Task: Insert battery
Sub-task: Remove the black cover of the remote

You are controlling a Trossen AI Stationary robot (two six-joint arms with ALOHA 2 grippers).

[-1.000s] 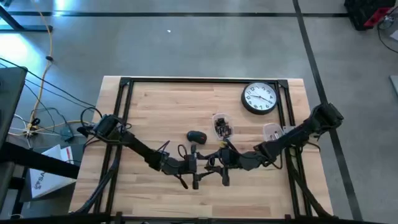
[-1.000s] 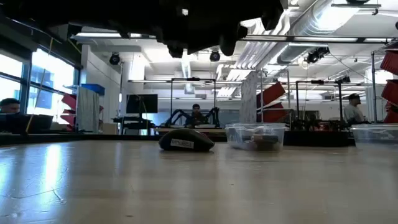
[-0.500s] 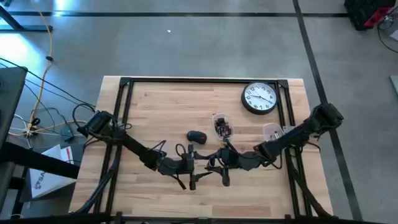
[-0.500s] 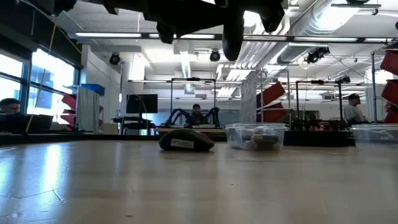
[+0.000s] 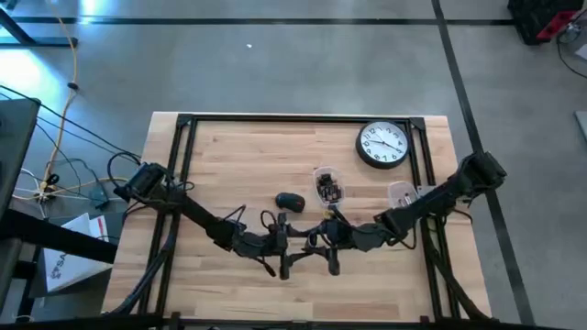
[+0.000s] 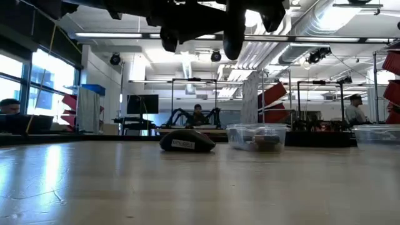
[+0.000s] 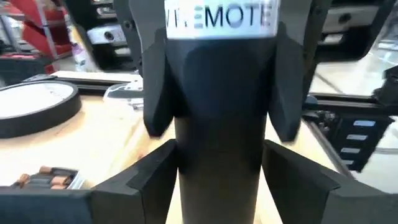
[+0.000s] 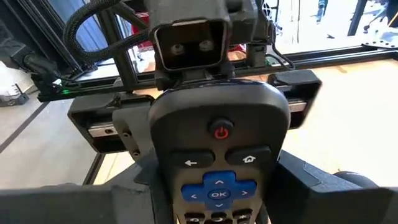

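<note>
Gripping the remote [image 8: 217,168] from both ends, our left gripper [image 5: 280,246] and right gripper [image 5: 321,244] hold it above the table's [image 5: 238,165] front middle. Batteries sit in the clear tub [image 5: 326,186], beside the remote's back cover [image 5: 290,202].

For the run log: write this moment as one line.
remote held in air by both | left claw shut on remote | right claw shut on remote | battery not in
</note>
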